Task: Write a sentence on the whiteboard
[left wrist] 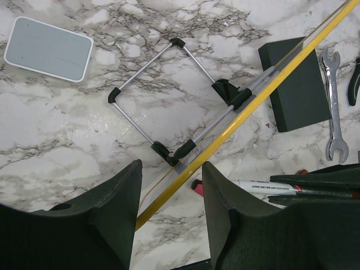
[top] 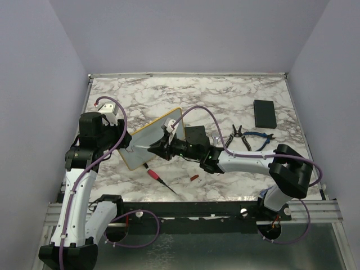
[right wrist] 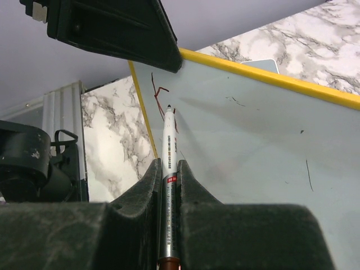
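On marble tabletop (top: 225, 95), yellow-rimmed flat whiteboard (top: 149, 143); slim white marker (right wrist: 169, 152)

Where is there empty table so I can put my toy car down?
Try the bare marble strip at the far end, behind the whiteboard and left of the black slab. The middle is crowded: the left gripper and the right gripper with its marker meet at the board, with pliers, a wrench and a screwdriver nearby.
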### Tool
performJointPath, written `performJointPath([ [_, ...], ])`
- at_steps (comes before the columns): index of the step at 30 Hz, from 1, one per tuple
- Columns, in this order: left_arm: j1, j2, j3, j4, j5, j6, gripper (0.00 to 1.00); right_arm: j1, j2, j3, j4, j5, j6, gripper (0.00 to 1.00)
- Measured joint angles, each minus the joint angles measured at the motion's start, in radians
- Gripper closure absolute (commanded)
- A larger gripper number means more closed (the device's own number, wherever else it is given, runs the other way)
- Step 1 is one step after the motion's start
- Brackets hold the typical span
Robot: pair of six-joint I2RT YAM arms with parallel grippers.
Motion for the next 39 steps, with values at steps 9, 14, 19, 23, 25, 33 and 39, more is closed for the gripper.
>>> performJointPath([
  [9,0.0,0.0,0.0,0.0,0.0,0.0,0.53,0.0,0.029,0.021,0.001,0.003,-0.002,0.99],
  [14,0.0,0.0,0.0,0.0,0.0,0.0,0.53,0.0,0.048,0.04,0.001,0.003,-0.003,0.99],
  [19,0.0,0.0,0.0,0.0,0.0,0.0,0.53,0.0,0.058,0.045,0.001,0.003,-0.003,0.99],
  [23,0.0,0.0,0.0,0.0,0.0,0.0,0.53,0.0,0.059,0.045,0.001,0.008,-0.003,0.99],
  [25,0.0,0.0,0.0,0.0,0.0,0.0,0.53,0.0,0.06,0.045,0.001,0.014,-0.003,1.0],
  [33,0.0,0.0,0.0,0.0,0.0,0.0,0.53,0.0,0.061,0.045,0.002,0.018,-0.003,0.99],
  [39,0.0,-0.002,0.0,0.0,0.0,0.0,0.53,0.0,0.058,0.038,0.009,0.015,-0.004,1.0],
])
